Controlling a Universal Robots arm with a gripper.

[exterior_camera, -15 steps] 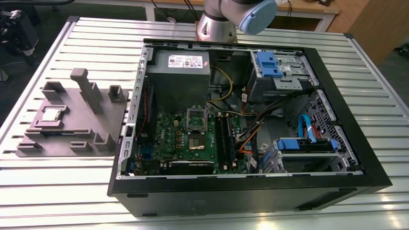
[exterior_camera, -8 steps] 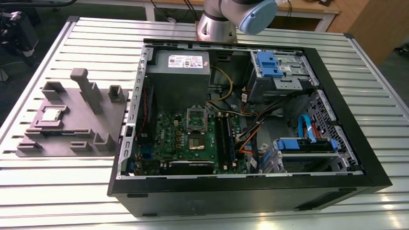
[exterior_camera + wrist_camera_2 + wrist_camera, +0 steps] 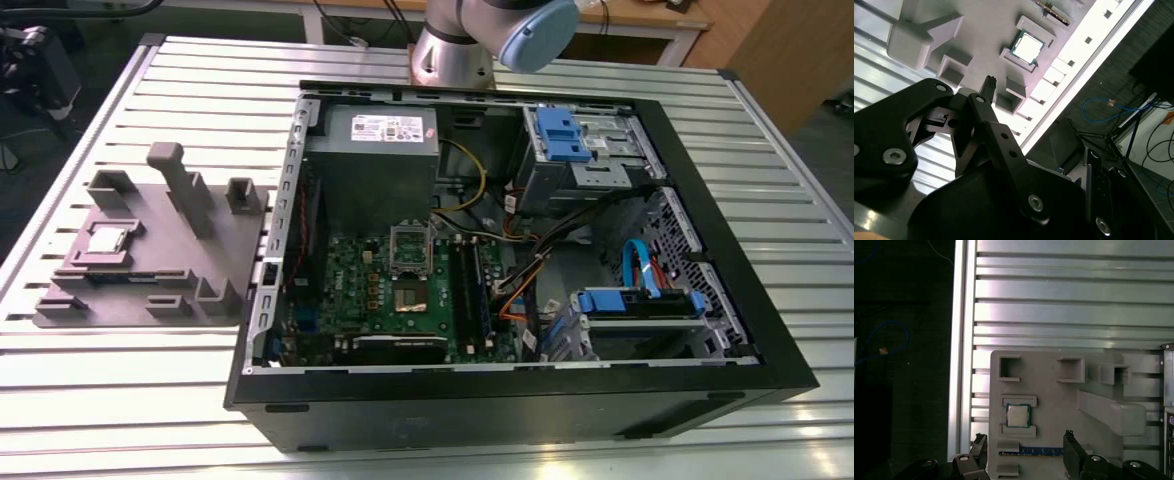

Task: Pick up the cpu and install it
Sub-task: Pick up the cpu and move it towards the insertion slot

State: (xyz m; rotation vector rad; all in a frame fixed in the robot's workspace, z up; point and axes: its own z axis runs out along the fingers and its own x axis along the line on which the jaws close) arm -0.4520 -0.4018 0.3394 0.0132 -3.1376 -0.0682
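Your black metal gripper (image 3: 1024, 446) gapes wide, empty, near the shiny square silver cpu (image 3: 1018, 415) in the grey plastic tray (image 3: 1054, 407), at the exterior view's left.

Your arm (image 3: 451, 55), seen in the exterior view: a round, silver-grey metal tube topped by a pale blue joint cap (image 3: 541, 35). Your gripper (image 3: 1024, 442) is matte black throughout in both wrist views. It is built from broad, flat, rounded links (image 3: 1004, 145) pinned together with silver hex-socket screws (image 3: 894, 156). Its fingers (image 3: 1072, 452) are slim black bars narrowing toward squared tips, with small bright screw heads at the knuckles.
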